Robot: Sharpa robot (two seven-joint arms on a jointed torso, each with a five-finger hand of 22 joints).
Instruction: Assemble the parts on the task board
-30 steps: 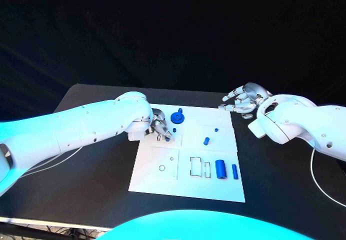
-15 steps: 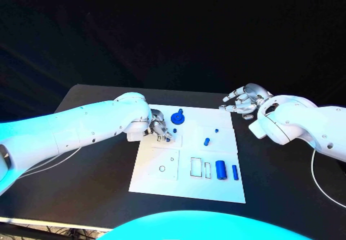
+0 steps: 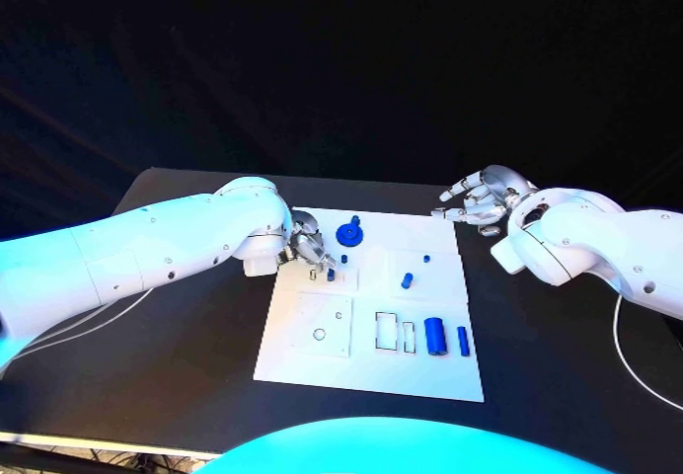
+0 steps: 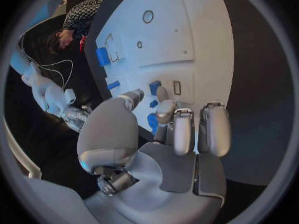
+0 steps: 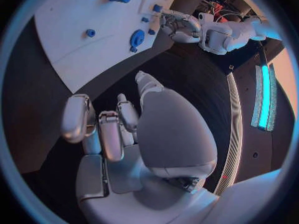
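Looking down from the head view, the white board (image 3: 373,306) lies in the middle of the black table (image 3: 186,336), and most blue parts are loose on it: a round gear-like piece (image 3: 350,234) near the far edge, a short peg (image 3: 408,279) mid-board, a thick cylinder (image 3: 435,336) and a thin bar (image 3: 463,339) beside an outlined slot at the near side. By my judgement, assembly has barely begun. The left hand (image 3: 313,252) sits over the board's far left corner, near a small blue part (image 3: 332,275); whether it pinches anything I cannot tell. The right hand (image 3: 482,200) hovers off the board's far right corner, fingers loosely curled and holding nothing.

From the left wrist view, that hand's fingers (image 4: 184,129) reach toward small blue pieces (image 4: 154,87), but contact is hidden behind them.

From the right wrist view, the right hand's fingers (image 5: 106,129) are apart over bare table, with the board's gear (image 5: 136,38) well away.
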